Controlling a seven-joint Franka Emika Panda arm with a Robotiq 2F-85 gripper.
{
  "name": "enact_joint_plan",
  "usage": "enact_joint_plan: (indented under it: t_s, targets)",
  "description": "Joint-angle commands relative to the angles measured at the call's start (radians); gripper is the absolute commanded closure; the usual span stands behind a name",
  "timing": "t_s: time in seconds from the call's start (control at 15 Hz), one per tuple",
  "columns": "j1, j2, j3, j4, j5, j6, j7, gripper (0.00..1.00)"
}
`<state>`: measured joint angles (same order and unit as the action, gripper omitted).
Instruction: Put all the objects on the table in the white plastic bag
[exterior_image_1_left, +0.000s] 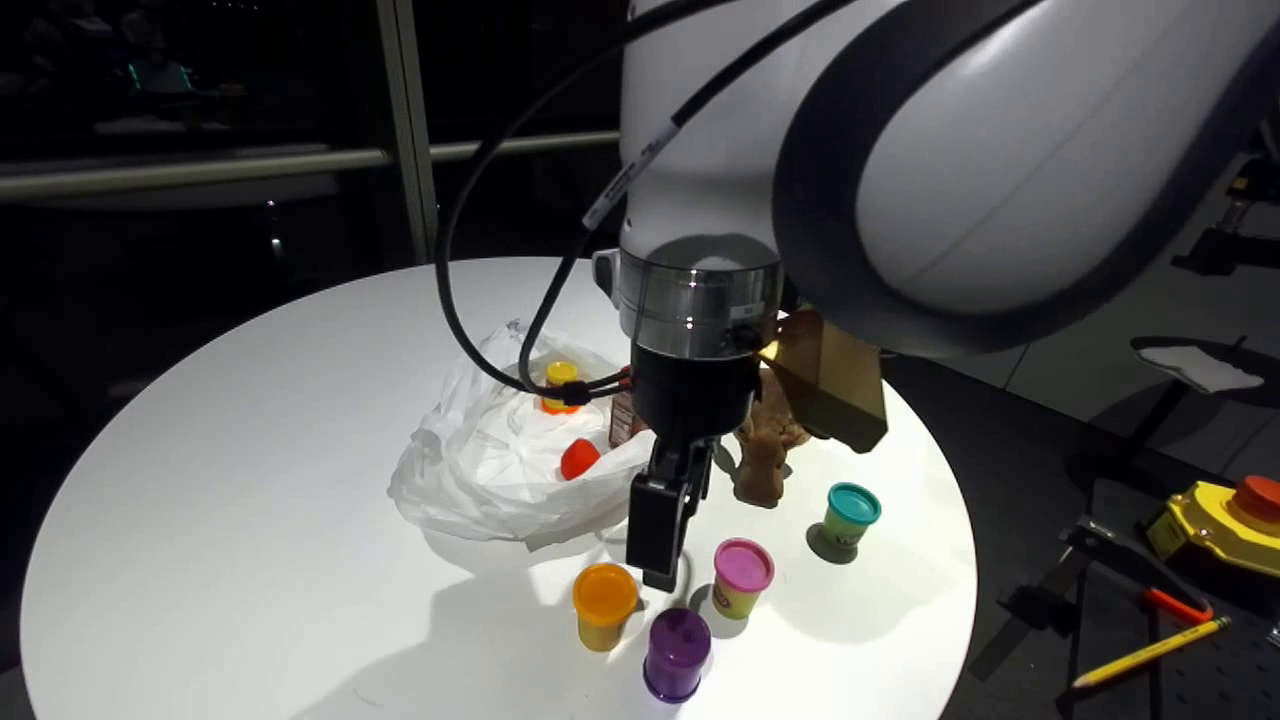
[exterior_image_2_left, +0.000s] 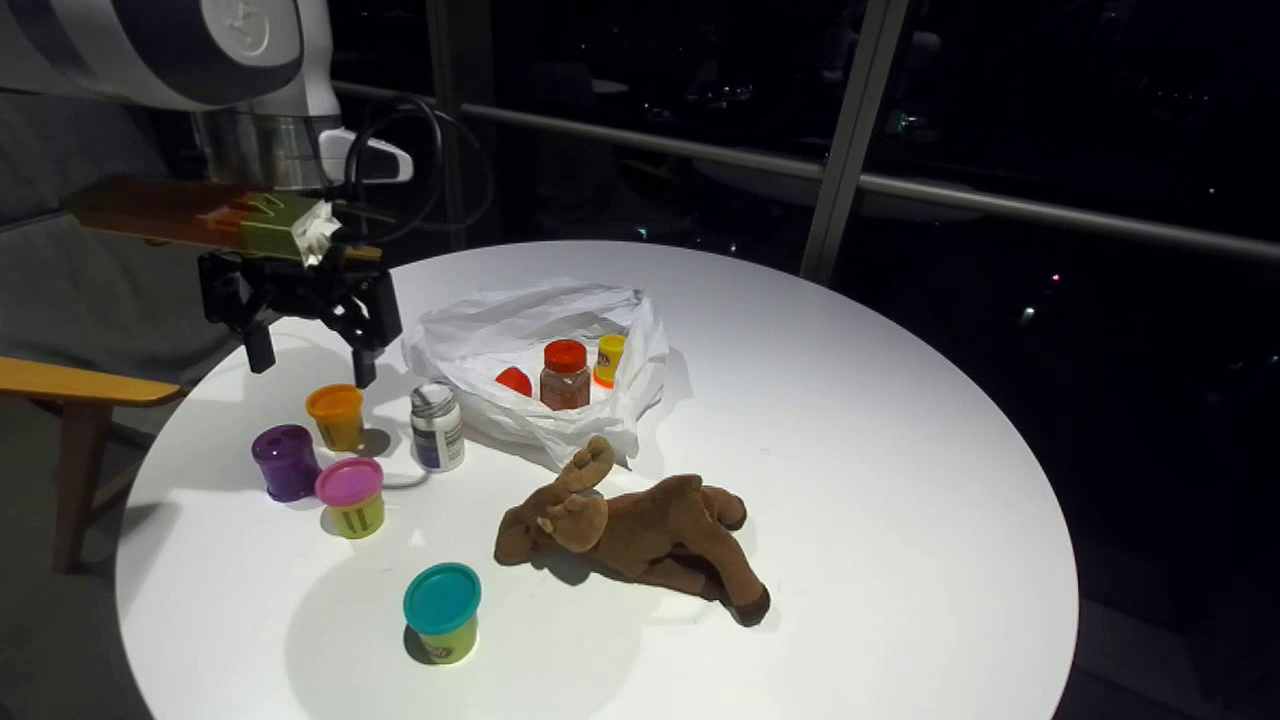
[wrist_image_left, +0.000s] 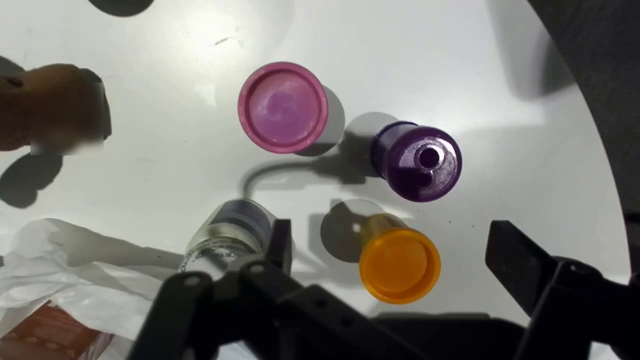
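My gripper (exterior_image_2_left: 312, 362) hangs open above the orange cup (wrist_image_left: 400, 265); from the wrist that cup appears between the fingertips, untouched. Close by stand the purple cup (exterior_image_2_left: 287, 463), the pink-lidded cup (exterior_image_2_left: 350, 498) and the white bottle (exterior_image_2_left: 438, 428), which the left finger partly covers in the wrist view. Farther off are the teal-lidded cup (exterior_image_2_left: 442, 612) and a brown plush moose (exterior_image_2_left: 650, 530) lying on its side. The white plastic bag (exterior_image_1_left: 430, 480) lies spread with its mouth upward. Inside show a red-capped jar (exterior_image_2_left: 566, 375), a yellow cup (exterior_image_2_left: 608, 360) and a small red object (exterior_image_2_left: 514, 380).
All of this is on the round white table (exterior_image_2_left: 850, 500), whose edge passes near the purple cup. A wooden chair (exterior_image_2_left: 90, 385) stands beside it. A black cable loop (exterior_image_1_left: 445, 250) hangs from the arm. Windows with a rail (exterior_image_2_left: 640, 145) lie behind.
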<state>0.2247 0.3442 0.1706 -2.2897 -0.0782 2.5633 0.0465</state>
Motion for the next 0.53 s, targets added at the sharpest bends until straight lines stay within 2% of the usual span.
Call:
enact_joint_plan:
  t_s: [0.0, 0.47]
  targets:
    - [-0.037, -0.028, 0.027, -0.05, 0.053, 0.098, -0.072, 0.0]
    - [-0.078, -0.01, 0.087, -0.051, 0.151, 0.138, -0.184, 0.0]
